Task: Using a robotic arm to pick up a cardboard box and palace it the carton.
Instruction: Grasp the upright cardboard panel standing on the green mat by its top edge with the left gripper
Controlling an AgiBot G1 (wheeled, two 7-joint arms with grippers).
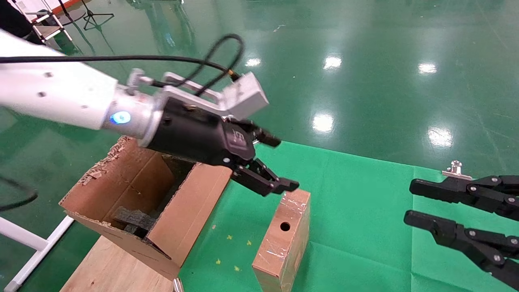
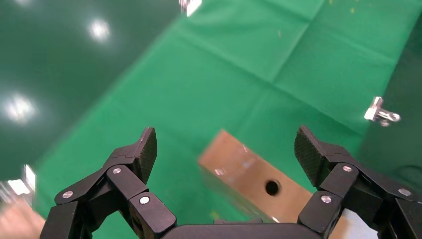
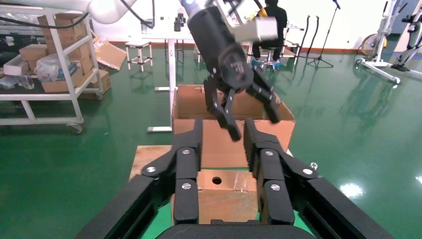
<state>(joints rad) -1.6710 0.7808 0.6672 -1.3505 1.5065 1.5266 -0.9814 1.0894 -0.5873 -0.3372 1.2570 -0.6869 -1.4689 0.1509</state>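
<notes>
Cardboard box (image 1: 282, 239) stands beneath the open, empty left claw (image 1: 271, 162); right claw (image 1: 409, 202) open.

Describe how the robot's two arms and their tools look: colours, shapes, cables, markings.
The left arm is white with a silver wrist, a glowing blue ring, a looping black cable and a grey camera block. Its left tool is black, with two linkage fingers and silver rivets. The right tool is all black with similar riveted fingers; its arm is out of view.

right claw (image 3: 222, 164) parted, cardboard box (image 3: 221, 195) beyond, carton (image 3: 230, 130)
</notes>
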